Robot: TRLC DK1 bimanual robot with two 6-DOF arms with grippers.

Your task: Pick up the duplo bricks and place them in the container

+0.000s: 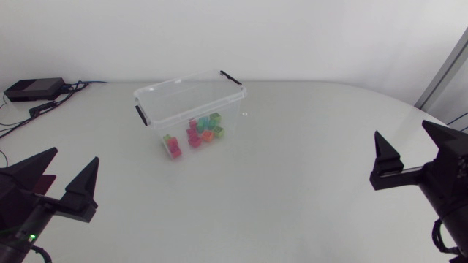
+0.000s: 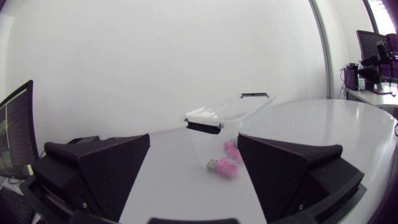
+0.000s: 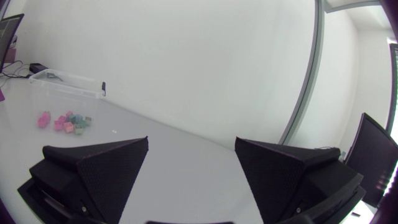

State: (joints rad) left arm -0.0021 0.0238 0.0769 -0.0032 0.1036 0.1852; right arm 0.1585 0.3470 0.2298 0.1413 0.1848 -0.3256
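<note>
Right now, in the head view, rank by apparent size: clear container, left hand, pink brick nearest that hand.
1. clear container and left hand: they look alike, and the hand is nearer the camera, so I leave them unranked.
2. pink brick: smallest.

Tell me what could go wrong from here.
1. The container is clear, so its walls are hard to see; the open left tool or right tool might bump it when reaching in.
2. The duplo bricks lie close together, so a broad tool may push neighbours or catch two at once.
</note>
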